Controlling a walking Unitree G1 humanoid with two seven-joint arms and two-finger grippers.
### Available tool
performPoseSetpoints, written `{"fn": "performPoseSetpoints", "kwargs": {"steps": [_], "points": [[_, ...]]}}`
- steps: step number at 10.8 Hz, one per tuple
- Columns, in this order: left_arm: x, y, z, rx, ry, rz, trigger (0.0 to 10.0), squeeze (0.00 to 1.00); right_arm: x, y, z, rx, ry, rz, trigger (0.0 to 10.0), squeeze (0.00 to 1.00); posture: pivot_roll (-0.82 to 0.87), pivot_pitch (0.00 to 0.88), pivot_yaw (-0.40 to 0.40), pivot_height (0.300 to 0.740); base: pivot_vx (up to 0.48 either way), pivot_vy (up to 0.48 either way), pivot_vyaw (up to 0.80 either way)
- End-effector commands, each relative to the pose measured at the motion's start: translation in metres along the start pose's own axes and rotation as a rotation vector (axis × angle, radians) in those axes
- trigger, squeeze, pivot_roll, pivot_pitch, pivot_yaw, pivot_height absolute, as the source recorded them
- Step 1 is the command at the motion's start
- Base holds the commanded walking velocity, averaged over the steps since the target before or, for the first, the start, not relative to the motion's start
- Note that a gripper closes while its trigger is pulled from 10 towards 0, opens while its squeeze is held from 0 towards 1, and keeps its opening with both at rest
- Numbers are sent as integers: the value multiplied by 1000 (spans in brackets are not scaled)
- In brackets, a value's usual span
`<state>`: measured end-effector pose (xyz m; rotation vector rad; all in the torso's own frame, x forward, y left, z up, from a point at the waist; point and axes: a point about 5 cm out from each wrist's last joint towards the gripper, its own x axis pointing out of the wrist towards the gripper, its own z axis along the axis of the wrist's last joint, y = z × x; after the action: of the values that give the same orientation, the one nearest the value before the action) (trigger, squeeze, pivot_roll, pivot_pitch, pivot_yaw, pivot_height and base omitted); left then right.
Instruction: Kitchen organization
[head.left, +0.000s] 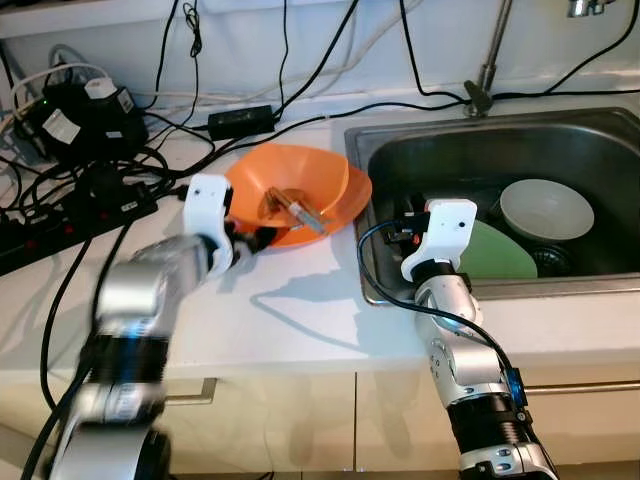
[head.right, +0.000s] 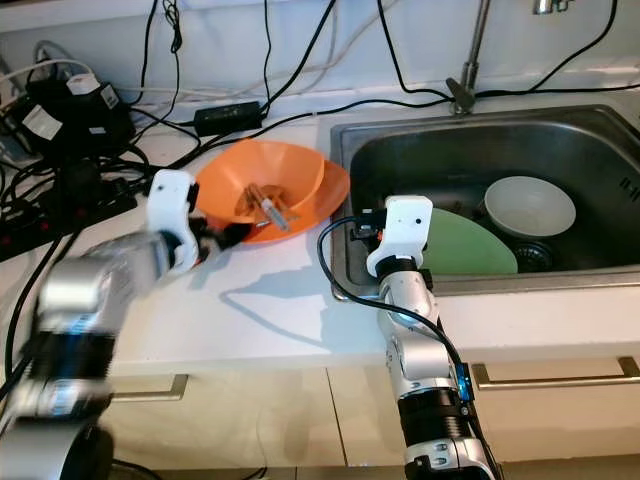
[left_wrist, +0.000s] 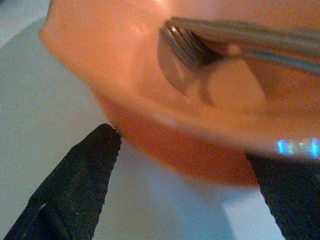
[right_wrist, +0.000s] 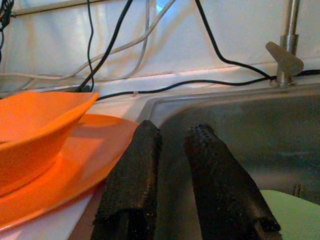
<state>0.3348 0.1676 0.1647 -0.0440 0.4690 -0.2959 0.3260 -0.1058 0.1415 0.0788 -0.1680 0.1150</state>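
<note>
1. On the far left of the white counter (head.left: 300, 310), a power strip (head.left: 60, 225), plugs and a tangle of black cables (head.left: 150, 150) crowd the back corner by the wall. Any sweep of the arm should stay clear of them.
2. The left gripper (head.left: 250, 240) is at the near rim of the orange bowl (head.left: 290, 180), fingers (left_wrist: 80, 185) spread wide with the bowl's lower wall between them, not yet pinched. The arm looks blurred.
3. The bowl sits on an orange plate (right_wrist: 85, 155), just beside the sink's left edge. A fork (left_wrist: 185, 45) and other cutlery lie inside it.
4. My judgement: the step is taking hold of the bowl. One finger should go over the rim and one under it, closing firmly on the thin wall. Lift level, or the loose cutlery will slide and tip out.
5. The plate below may drag along if the bowl is pulled sideways, so a straight lift seems safer.
6. The right gripper (right_wrist: 175, 175) hangs over the sink's (head.left: 600, 130) left rim, fingers nearly pressed together and holding nothing.
7. In the steel sink lie a green plate (head.left: 500, 255) and a white bowl (head.left: 547, 208), with the tap (head.left: 490, 60) behind.
</note>
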Motion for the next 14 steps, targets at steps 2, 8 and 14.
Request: {"fn": "performPoseSetpoints", "kwargs": {"steps": [2, 8, 14], "points": [[-15, 1, -6, -3, 36, 24, 10000, 0, -1, 0, -8, 8, 28, 0, 10000, 0, 93, 0, 150, 740, 0, 0, 0], [-64, -1, 0, -22, -102, 155, 10000, 0, 1, 2, -11, 9, 41, 23, 10000, 0, 145, 0, 103, 740, 0, 0, 0], [-35, -24, 8, -24, -116, 43, 10000, 0, 3, -3, -8, 3, 26, 1, 10000, 0, 93, 0, 126, 740, 0, 0, 0]]}}
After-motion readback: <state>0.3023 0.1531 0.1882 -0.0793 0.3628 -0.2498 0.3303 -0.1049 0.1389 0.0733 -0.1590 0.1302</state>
